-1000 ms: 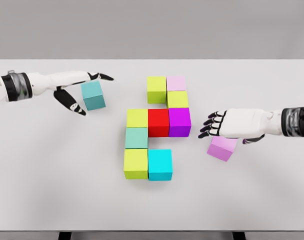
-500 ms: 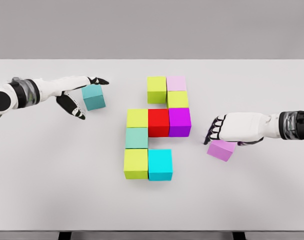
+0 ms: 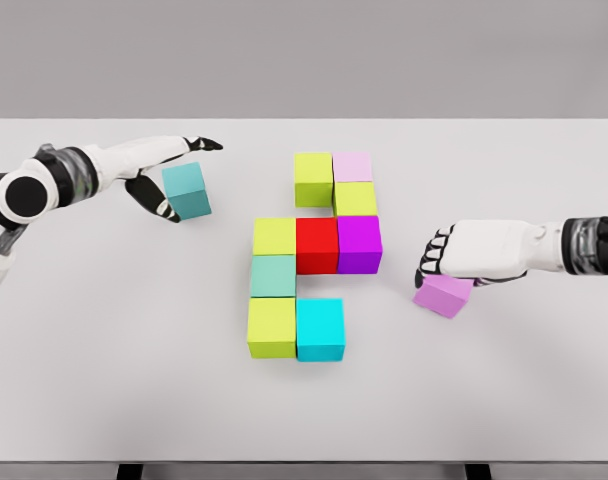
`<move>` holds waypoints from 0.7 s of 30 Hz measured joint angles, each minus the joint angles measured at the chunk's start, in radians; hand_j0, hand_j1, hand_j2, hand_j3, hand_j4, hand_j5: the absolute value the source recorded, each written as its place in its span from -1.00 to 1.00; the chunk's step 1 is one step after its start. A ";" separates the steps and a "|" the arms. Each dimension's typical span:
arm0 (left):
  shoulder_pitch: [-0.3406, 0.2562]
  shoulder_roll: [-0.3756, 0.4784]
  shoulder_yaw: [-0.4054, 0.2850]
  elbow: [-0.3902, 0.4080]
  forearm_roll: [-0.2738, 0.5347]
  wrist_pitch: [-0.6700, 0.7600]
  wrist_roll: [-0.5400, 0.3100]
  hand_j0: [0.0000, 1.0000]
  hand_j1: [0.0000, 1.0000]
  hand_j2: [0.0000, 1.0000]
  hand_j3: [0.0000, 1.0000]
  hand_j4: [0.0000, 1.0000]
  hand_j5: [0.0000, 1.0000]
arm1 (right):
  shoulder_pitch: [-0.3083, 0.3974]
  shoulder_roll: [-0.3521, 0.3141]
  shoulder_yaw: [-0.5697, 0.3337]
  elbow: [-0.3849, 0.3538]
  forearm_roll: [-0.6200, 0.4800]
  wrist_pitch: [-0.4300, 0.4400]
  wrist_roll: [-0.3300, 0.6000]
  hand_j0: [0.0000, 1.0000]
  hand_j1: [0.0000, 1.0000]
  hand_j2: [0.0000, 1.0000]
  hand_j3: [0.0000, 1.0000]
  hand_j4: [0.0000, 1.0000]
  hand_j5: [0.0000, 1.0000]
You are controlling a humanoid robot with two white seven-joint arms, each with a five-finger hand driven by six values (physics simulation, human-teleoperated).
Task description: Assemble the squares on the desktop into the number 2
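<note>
Table: white. Part-built 2, 9 cubes, centre; bottom-right slot empty. R hand: fingers curled over violet cube, grip unclear. L hand: fingers apart beside teal cube. Step: securing violet cube; next, prob. place beside cyan cube.

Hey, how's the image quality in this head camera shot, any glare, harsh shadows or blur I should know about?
Head view: even, soft lighting with no glare on the white table; only faint shadows beside the cubes, such as the cyan cube; edges look slightly soft, most visibly on the right hand fingers; the grey background is featureless, and the table edges look straight, with no obvious distortion.
</note>
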 measured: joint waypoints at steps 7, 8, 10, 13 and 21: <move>-0.008 -0.043 -0.001 0.096 0.005 -0.077 0.000 1.00 1.00 1.00 1.00 1.00 1.00 | -0.011 -0.036 -0.004 -0.052 -0.045 0.000 0.000 0.17 0.17 0.17 0.17 0.17 0.17; -0.011 -0.046 0.000 0.104 0.006 -0.084 0.000 1.00 1.00 1.00 1.00 1.00 1.00 | -0.018 -0.040 -0.004 -0.055 -0.049 0.000 0.000 0.17 0.17 0.17 0.17 0.17 0.17; -0.015 -0.053 0.002 0.127 0.015 -0.099 0.000 1.00 1.00 1.00 1.00 1.00 1.00 | -0.026 -0.049 -0.002 -0.059 -0.053 0.000 0.000 0.17 0.17 0.17 0.17 0.17 0.17; -0.017 -0.060 0.004 0.164 0.027 -0.117 0.000 1.00 1.00 1.00 1.00 1.00 1.00 | -0.127 -0.047 0.048 -0.063 -0.050 -0.003 0.001 0.17 0.17 0.17 0.17 0.17 0.17; -0.025 -0.076 0.004 0.246 0.032 -0.128 0.000 1.00 1.00 1.00 1.00 1.00 1.00 | -0.156 -0.035 0.170 -0.066 -0.061 0.000 0.000 0.21 0.21 0.21 0.21 0.21 0.21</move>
